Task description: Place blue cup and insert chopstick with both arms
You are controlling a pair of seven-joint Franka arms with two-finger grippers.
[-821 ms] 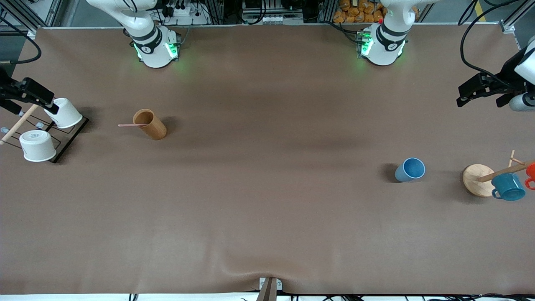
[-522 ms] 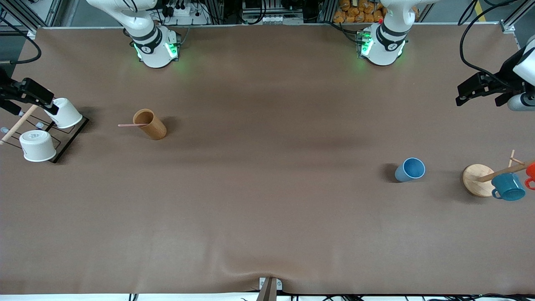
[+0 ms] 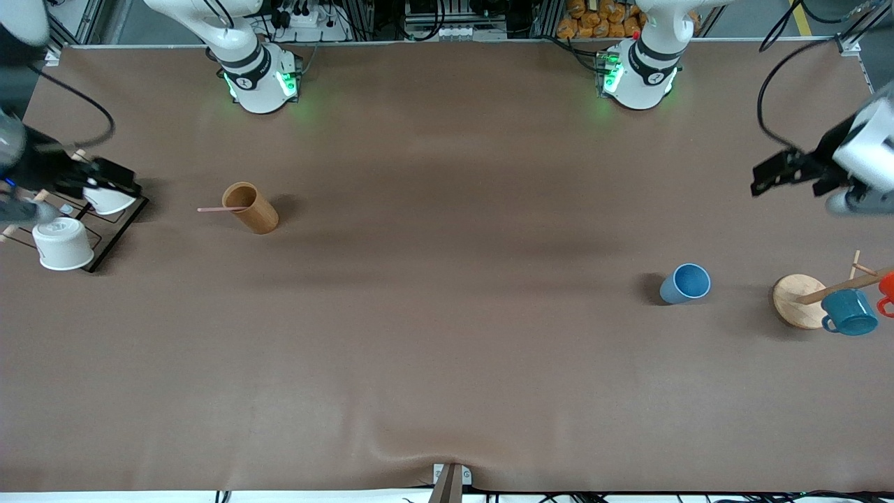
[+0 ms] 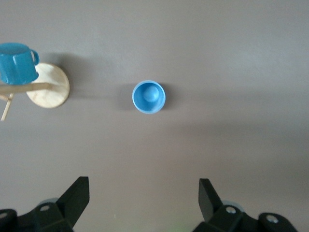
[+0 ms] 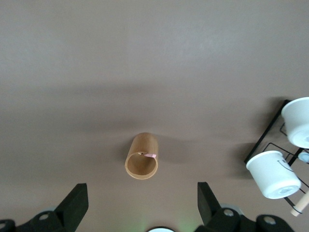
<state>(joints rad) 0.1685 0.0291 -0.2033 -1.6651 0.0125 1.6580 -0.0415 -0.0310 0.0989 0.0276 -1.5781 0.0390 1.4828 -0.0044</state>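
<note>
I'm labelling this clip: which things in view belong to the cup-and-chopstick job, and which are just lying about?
Job:
blue cup, standing alone on the table
chopstick, resting in the tan holder
left gripper and right gripper, both empty with jaws open

Lying about:
teal mug
orange mug
round wooden rack base
white cups on the black wire rack

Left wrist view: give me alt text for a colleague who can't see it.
The blue cup stands upright and empty on the brown table, seen from straight above, with the left gripper open high over the table, holding nothing. Beside the cup, apart from it, a teal mug hangs on a wooden rack with a round base.
</note>
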